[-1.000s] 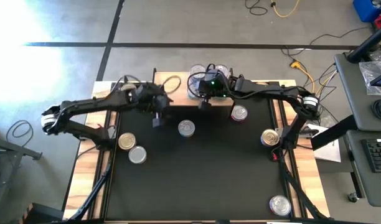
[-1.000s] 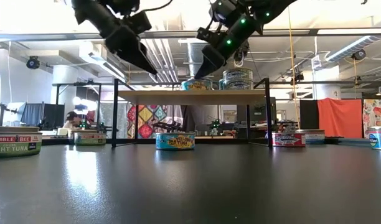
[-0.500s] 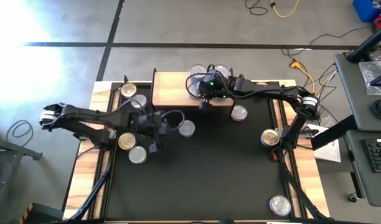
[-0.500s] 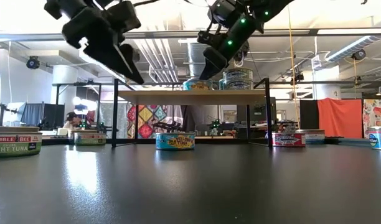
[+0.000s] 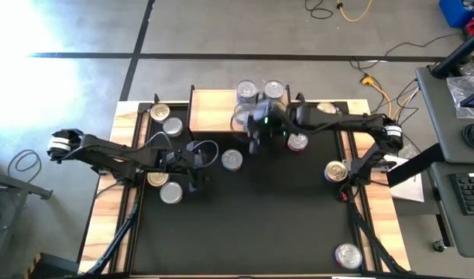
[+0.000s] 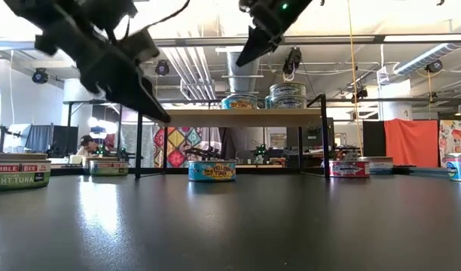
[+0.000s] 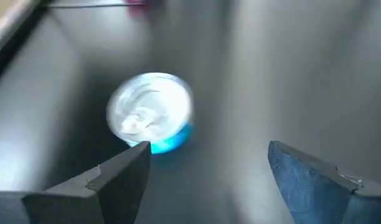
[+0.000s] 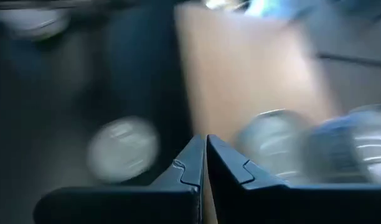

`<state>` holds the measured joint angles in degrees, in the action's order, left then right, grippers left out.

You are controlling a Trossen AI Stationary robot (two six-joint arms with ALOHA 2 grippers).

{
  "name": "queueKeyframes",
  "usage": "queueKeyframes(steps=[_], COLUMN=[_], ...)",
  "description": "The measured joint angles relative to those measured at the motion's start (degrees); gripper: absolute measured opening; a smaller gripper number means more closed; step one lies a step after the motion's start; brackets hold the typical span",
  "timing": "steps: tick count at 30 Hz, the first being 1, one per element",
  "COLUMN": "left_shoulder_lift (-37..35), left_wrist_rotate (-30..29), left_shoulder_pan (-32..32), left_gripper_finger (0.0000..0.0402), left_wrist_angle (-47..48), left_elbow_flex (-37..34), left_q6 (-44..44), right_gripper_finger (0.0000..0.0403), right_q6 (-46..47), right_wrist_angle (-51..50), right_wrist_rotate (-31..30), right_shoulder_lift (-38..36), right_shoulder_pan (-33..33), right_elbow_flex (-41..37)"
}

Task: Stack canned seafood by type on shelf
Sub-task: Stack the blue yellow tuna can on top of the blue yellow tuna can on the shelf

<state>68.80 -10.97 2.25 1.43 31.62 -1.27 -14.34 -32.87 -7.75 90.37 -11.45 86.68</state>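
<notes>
The shelf [image 5: 212,110] is a light-wood board on black legs at the table's far side; on it stand at least two cans and a stack of two [image 6: 288,95]. More canned seafood rests on the black table, among it a blue-walled can [image 5: 231,160] with a silver lid. My left gripper [image 5: 195,167] hangs open low over the table just left of that can, which the left wrist view shows as the blue can [image 7: 151,116] ahead of the left gripper [image 7: 209,152]. My right gripper [image 5: 252,141] is shut and empty, high in front of the shelf, also seen as the right gripper [image 8: 205,142].
A red can [image 5: 297,141], a can at the right [image 5: 335,170] and one near the front right corner [image 5: 348,254] stand on the table. A gold-lidded can [image 5: 156,178] and a silver one [image 5: 171,192] sit by my left arm; two more [image 5: 166,119] are at the far left.
My left gripper has swung away from the shelf toward the table's near left and sunk low, staying open. My right gripper has risen and drawn back from the shelf toward the near edge, staying shut, which uncovers the cans on the shelf in the high view.
</notes>
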Motion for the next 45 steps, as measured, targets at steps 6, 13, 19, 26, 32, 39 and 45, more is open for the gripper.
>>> queueKeyframes(steps=[6,13,19,26,32,39,45], left_shoulder_lift=[3.7,12.2,22.3,31.4,38.6,41.9,41.7], left_wrist_rotate=[-2.3,-3.5,-3.5,-7.3,-8.9,-10.8,-9.6], left_shoulder_pan=[-1.0,-1.0,-0.9,-0.9,-1.0,-2.1,-4.1], left_gripper_finger=[0.0306,0.0325,0.0349,0.0374,0.0387,0.0399,0.0400], left_wrist_angle=[-11.5,-25.3,-31.5,-43.1,-54.9,-58.3,-58.5], left_elbow_flex=[-6.0,-9.3,-9.3,-9.9,-10.3,-10.6,-10.9], left_q6=[-0.1,-8.7,-11.2,-11.7,-10.2,-10.0,-8.5], right_gripper_finger=[0.0013,0.0013,0.0013,0.0013,0.0013,0.0013,0.0013], right_q6=[9.3,27.0,37.4,36.0,32.8,31.3,30.8], right_wrist_angle=[-9.3,-5.9,15.9,47.2,64.1,65.2,65.1], right_wrist_rotate=[0.8,-10.8,-23.3,-25.8,-25.2,-25.3,-25.2], right_shoulder_lift=[0.1,0.1,0.6,6.4,15.8,22.0,22.1], right_shoulder_pan=[11.5,19.6,19.4,16.4,12.9,11.7,11.0], right_elbow_flex=[-2.9,-15.3,-29.6,-41.9,-44.0,-39.6,-39.2])
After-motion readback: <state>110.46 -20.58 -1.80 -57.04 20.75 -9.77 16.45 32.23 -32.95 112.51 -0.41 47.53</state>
